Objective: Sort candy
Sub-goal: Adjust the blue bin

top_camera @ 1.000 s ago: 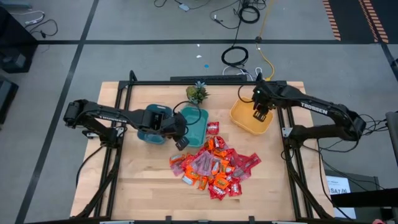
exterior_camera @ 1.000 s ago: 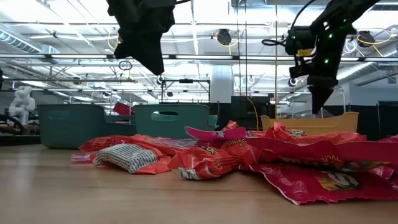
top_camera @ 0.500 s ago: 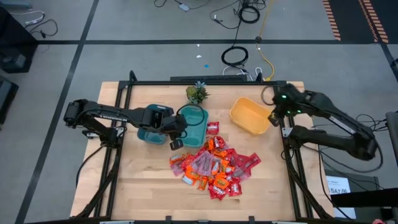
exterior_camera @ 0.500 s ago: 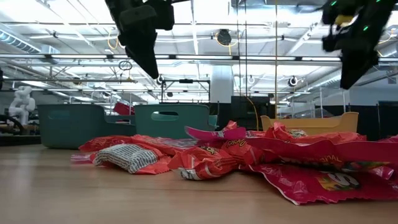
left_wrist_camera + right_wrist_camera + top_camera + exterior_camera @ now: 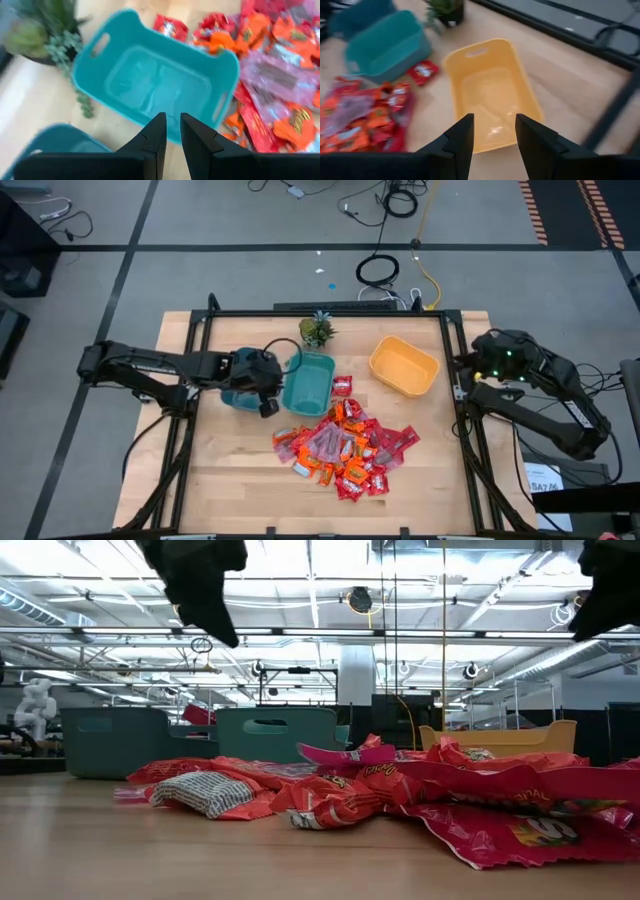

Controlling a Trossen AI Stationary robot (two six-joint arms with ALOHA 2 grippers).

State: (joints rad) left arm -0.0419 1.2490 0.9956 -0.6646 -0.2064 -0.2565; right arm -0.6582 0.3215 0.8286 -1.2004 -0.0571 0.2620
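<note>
The left gripper (image 5: 267, 406) hangs above the table beside the near rim of the teal bin (image 5: 308, 381), in the gap between that bin and the darker teal bin (image 5: 238, 394) on its outer side. In the left wrist view its fingers (image 5: 156, 137) stand almost together, only a thin slit between them, and nothing is caught there: the gripper is nearly clenched and carries nothing.

The candy (image 5: 343, 445) lies in a loose heap on the bare wood, toward the front of the table and off to the inner side of this gripper, just past the teal bin's corner. The heap runs long across the table from left to right, and one red piece (image 5: 342, 386) sits apart between the teal bin and the yellow bin (image 5: 403, 366). The left gripper is clearly the nearer of the two to the heap; judged from this, a short reach forward and inward, with the fingers spread first, would bring it onto the closest wrappers.

The right gripper (image 5: 492, 137) is drawn back past the table's right edge, well apart from the candy. Its fingers stand parted with clear space between them, holding nothing, and its wrist view looks onto the yellow bin, where no candy can be made out.
</note>
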